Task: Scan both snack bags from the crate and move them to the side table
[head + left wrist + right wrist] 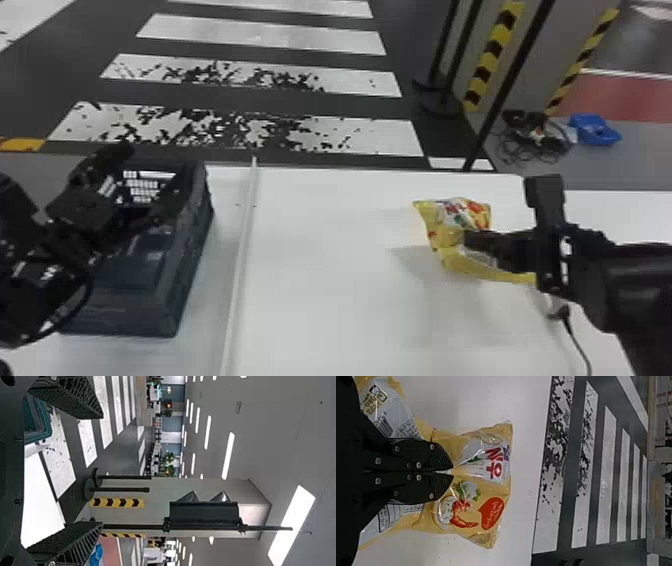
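The black right gripper (451,471) pinches the yellow plastic snack bag (472,485); probably this is picking up, with a carry to the right next. The black left gripper (101,470) has fingers spread.

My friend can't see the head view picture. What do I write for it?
The robot's right gripper pinches a yellow snack bag over a white table. At the left, the open left gripper shows over a dark blue plastic crate, and a black-and-white crosswalk lies beyond.

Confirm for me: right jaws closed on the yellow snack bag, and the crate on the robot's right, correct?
Wrong side: the head view shows the crate on the robot's left. The right jaws are closed on the yellow snack bag.
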Tool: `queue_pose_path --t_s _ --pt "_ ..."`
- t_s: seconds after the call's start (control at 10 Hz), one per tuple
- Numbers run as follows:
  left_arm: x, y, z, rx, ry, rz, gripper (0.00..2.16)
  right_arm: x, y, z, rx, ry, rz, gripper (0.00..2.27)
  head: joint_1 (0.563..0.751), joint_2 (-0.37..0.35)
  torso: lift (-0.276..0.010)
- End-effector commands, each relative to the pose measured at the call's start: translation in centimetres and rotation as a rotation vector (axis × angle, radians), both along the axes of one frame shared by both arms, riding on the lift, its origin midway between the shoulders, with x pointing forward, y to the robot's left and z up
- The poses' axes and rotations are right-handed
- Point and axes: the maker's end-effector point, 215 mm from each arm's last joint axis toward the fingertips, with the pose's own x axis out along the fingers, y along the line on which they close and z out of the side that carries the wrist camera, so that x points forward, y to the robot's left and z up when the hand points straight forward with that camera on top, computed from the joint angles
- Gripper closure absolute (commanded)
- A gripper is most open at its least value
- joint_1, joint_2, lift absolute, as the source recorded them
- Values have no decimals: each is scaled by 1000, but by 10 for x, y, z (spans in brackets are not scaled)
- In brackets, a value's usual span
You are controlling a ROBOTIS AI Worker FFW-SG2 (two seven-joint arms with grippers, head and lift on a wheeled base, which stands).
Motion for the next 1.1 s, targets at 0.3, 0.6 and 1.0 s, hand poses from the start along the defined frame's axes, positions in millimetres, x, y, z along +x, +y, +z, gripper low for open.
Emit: queue_pose_path --t_s 0.3,0.6,1.0 --pt "0 -6 -12 6 18 -10 33 -22 -78 54 -307 -5 -85 2240 695 -189 -95" --pt "-1 -6 -21 15 29 -13 33 6 -145 63 -358 -29 -151 2240 695 -254 -95" --pt "-2 -10 -30 15 40 -13 33 48 -233 101 -268 -148 -253 2240 695 -326 -95"
